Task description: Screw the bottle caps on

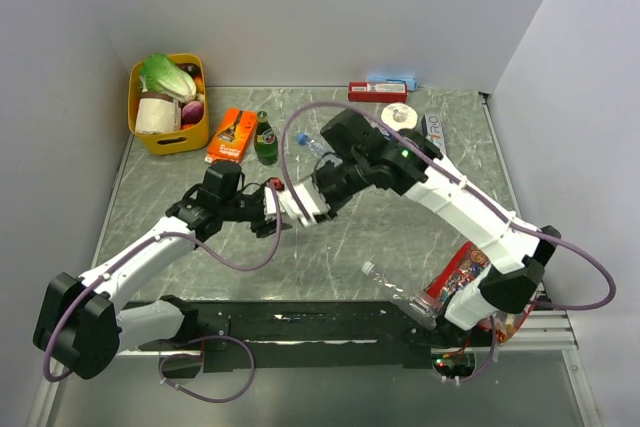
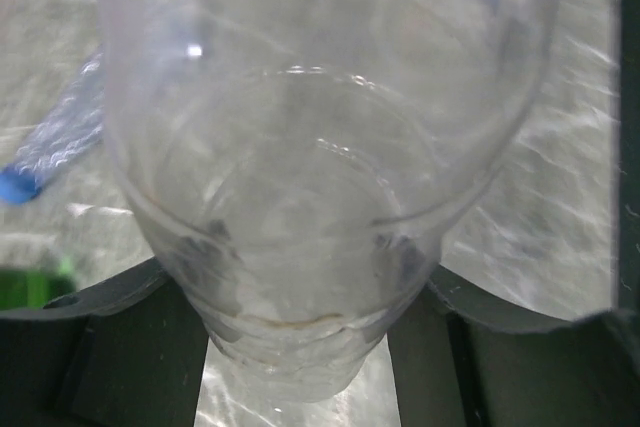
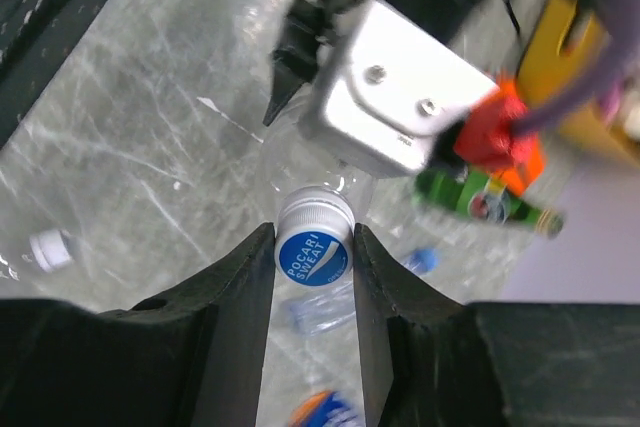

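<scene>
cap (image 3: pixel 313 252): small, round, blue, with a whitish ribbed rim and white "POCARI SWEAT" print on top.
cap spot: sits on the neck of the bottle (image 2: pixel 320 177), top facing the right wrist camera.
bottle look: clear, colourless, slim plastic. It fills the left wrist view, and the grey marbled table (image 1: pixel 330 247) shows through it.
right gripper (image 3: pixel 312 239): closed on the cap, a dark finger (image 3: pixel 245 282) against each side, cap right at the fingertips.
left gripper (image 2: pixel 310 312): clamped round the bottle's body, further down from the cap.
cap vs left gripper: apart — the neck runs between them.
meeting point: above the middle of the table, the two grippers tip to tip with the bottle between them.
second bottle (image 1: pixel 312 145): clear, blue at its neck end, lying flat just beside the green bottle (image 1: pixel 265 139), apart from both grippers.
third bottle (image 1: pixel 385 282): clear, lying flat near the right arm's base, well apart from both grippers — cap colour hard to tell.
</scene>
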{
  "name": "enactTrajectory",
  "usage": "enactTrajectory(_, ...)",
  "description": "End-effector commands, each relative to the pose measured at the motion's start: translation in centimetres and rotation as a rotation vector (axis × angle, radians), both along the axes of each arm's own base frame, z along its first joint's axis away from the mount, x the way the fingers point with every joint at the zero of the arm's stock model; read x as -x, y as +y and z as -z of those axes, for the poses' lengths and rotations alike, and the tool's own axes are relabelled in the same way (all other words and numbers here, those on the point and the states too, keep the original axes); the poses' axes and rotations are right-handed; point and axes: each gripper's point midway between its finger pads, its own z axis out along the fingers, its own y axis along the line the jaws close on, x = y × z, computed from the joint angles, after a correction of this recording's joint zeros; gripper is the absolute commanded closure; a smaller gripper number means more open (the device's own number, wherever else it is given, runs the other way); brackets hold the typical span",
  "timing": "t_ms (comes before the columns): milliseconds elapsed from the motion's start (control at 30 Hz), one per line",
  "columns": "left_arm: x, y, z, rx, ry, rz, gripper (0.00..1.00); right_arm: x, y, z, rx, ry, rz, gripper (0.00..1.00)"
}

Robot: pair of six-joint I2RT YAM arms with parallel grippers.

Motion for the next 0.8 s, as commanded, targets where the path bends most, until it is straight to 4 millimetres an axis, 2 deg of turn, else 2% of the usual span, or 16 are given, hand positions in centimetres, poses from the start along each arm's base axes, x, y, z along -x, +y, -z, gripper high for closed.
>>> enactTrajectory(0,-4.2,-0.8,-6.8,0.246,-0.124,-0.235,0.99,-3.5,1.6,0.3,-0.035,0.287,0.422,0.82)
enactTrajectory(33,-5.4,-0.7,-8.5,0.308,-0.166,-0.295,0.99,-4.1,1.6,0.5,-0.031,0.35,0.499,0.84)
enactTrajectory(67,-6.4,-0.2,-8.7,0.333,-0.136,-0.39,0.99,-5.4,1.6,0.9,-0.017,0.426,0.589,0.85)
enactTrajectory(100,-7.0,0.0,-9.0,0.352,-0.128,-0.435,0.99,-5.3,1.5,1.3,-0.001,0.562,0.706,0.85)
enactTrajectory(200,-8.9,0.5,-10.1,0.405,-0.11,-0.563,0.99,-5.8,1.8,2.9,0.057,0.832,0.906,0.87)
enactTrajectory(300,-10.1,1.0,-10.0,0.403,-0.102,-0.637,0.99,-5.1,2.0,4.1,0.076,0.884,0.931,0.85)
enactTrajectory(367,-10.4,1.3,-9.3,0.373,-0.1,-0.656,0.99,-5.6,2.2,4.1,0.076,0.884,0.956,0.84)
enactTrajectory(433,-10.6,1.6,-8.7,0.349,-0.097,-0.672,0.99,-6.6,2.2,3.0,0.031,0.846,0.959,0.76)
enactTrajectory(467,-10.4,1.7,-8.2,0.335,-0.091,-0.671,0.99,-7.1,2.2,2.4,0.01,0.832,0.968,0.63)
enactTrajectory(500,-10.2,1.8,-7.4,0.312,-0.077,-0.671,0.99,-7.5,2.1,1.7,-0.011,0.825,0.97,0.54)
enactTrajectory(533,-9.8,1.7,-6.6,0.291,-0.065,-0.649,0.99,-8.3,1.8,-0.2,-0.069,0.816,0.946,0.4)
enactTrajectory(567,-9.4,1.6,-6.2,0.277,-0.058,-0.635,0.99,-8.6,1.4,-1.1,-0.09,0.803,0.935,0.35)
enactTrajectory(600,-9.0,1.7,-5.2,0.246,-0.035,-0.628,0.99,-9.0,0.8,-1.7,-0.105,0.77,0.923,0.31)
enactTrajectory(633,-8.7,1.7,-4.4,0.227,-0.023,-0.619,0.99,-9.6,-0.7,-2.6,-0.132,0.74,0.94,0.27)
enactTrajectory(667,-8.3,1.8,-3.5,0.199,-0.006,-0.61,0.99,-9.7,-1.5,-2.8,-0.138,0.729,0.934,0.24)
enactTrajectory(767,-6.5,1.4,-1.4,0.111,0.052,-0.513,0.99,-9.1,-4.8,-2.8,-0.15,0.627,0.837,0.23)
